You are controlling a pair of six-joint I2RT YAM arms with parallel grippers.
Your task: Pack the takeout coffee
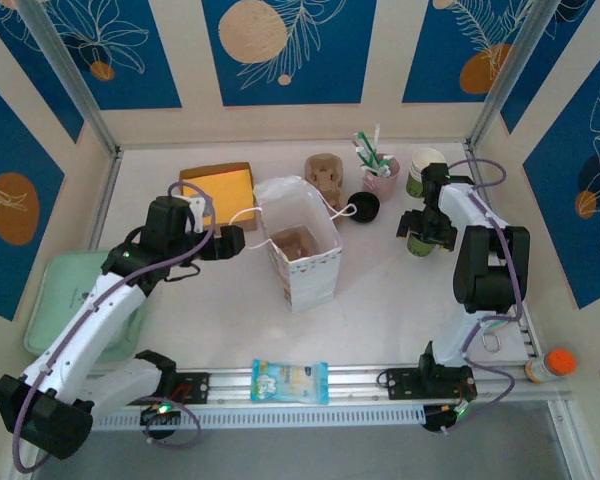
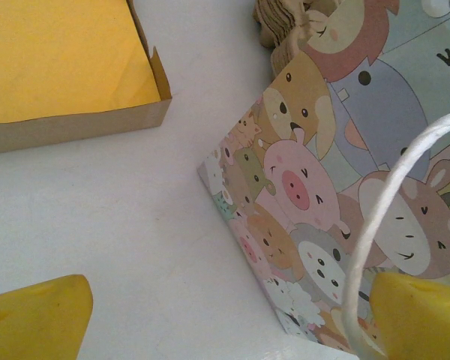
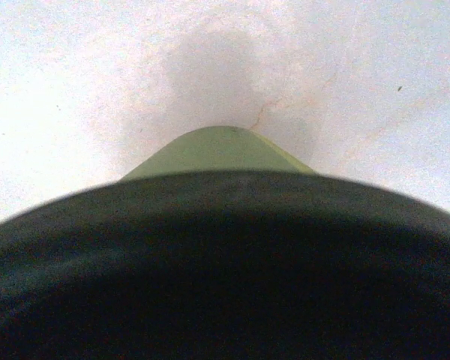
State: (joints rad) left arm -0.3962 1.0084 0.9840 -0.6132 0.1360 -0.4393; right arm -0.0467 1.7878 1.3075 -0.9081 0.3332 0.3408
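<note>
The left gripper (image 1: 242,240) sits just left of the paper bag (image 1: 302,252). In its own camera, the left gripper (image 2: 229,300) has its two yellow fingers (image 2: 37,319) far apart, and the bag's white string handle is between them. It holds nothing. One finger is right next to the bag's white string handle (image 2: 382,217). I cannot tell if they touch. The animal pictures on the paper bag (image 2: 322,187) are close in front of it. The yellow box (image 2: 60,60) lies behind the bag, to the left.

The takeout coffee (image 1: 425,168) stands upright on the table (image 1: 380,320). It is far to the right of the bag and a bit behind it. It has a white rim and a green band. The pink cup (image 1: 381,180) is just beside it, on the side toward the bag. The black lid (image 1: 363,208) lies between the bag and the pink cup.

The right gripper (image 1: 420,236) is to the right of the bag, a little nearer to us than the coffee. It points down. A green thing (image 1: 418,247) is under it, between its fingers. In the right wrist camera, a big dark round shape (image 3: 225,270) is very close, and the green thing (image 3: 217,148) pokes out past it. The green thing is a cup. I cannot tell if the fingers are squeezing it or are just around it.
</note>
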